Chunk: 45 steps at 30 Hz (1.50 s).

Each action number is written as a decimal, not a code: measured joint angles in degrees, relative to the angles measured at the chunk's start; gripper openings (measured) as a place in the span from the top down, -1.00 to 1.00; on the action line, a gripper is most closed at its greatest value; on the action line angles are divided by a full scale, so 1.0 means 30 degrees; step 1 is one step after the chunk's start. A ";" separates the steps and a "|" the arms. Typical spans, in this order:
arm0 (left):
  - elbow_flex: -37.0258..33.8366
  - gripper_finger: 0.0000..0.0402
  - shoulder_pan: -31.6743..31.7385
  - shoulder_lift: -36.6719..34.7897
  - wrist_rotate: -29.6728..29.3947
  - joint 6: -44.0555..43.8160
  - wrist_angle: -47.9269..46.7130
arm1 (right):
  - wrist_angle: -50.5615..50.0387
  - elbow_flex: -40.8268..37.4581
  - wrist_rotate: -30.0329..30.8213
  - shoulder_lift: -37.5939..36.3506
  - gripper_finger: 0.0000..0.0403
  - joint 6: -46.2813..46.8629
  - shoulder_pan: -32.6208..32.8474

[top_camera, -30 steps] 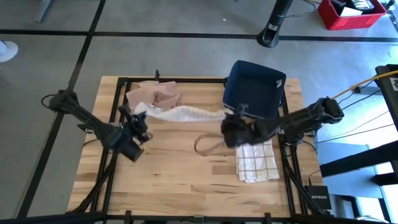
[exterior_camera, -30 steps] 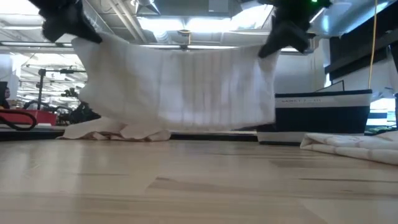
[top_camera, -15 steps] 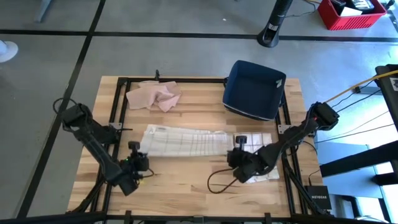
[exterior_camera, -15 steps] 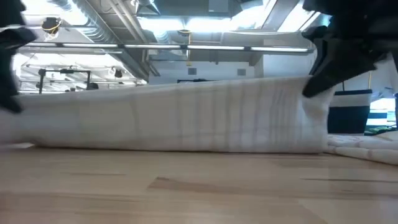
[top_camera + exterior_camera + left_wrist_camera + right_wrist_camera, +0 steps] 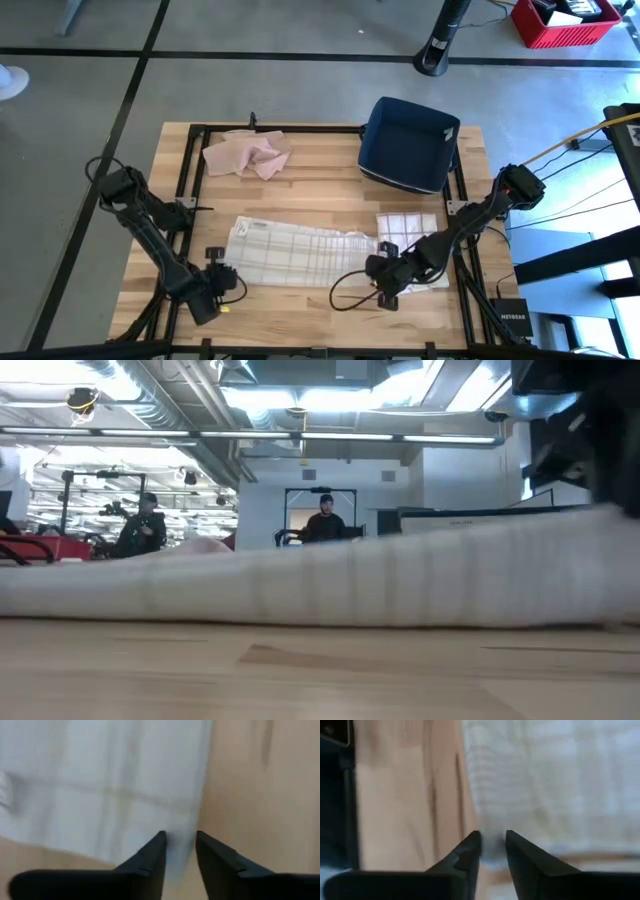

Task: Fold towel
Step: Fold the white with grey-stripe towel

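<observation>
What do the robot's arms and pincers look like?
Both arms are black, thin and jointed. The left arm and right arm each end in a pincer with two dark, pointed fingers. A dark cable loops by the right pincer.

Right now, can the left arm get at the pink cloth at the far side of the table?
Probably yes. The left gripper is at the near edge, beside the white towel lying flat. The pink cloth lies in the open with nothing on it; only the flat towel lies between, low enough to pass over.
</observation>
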 joint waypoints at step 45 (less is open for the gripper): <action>-0.1019 0.27 0.8649 -0.6361 -0.2809 0.5817 -0.1114 | 0.2332 0.1801 0.2924 0.2924 0.18 -0.7245 -0.5594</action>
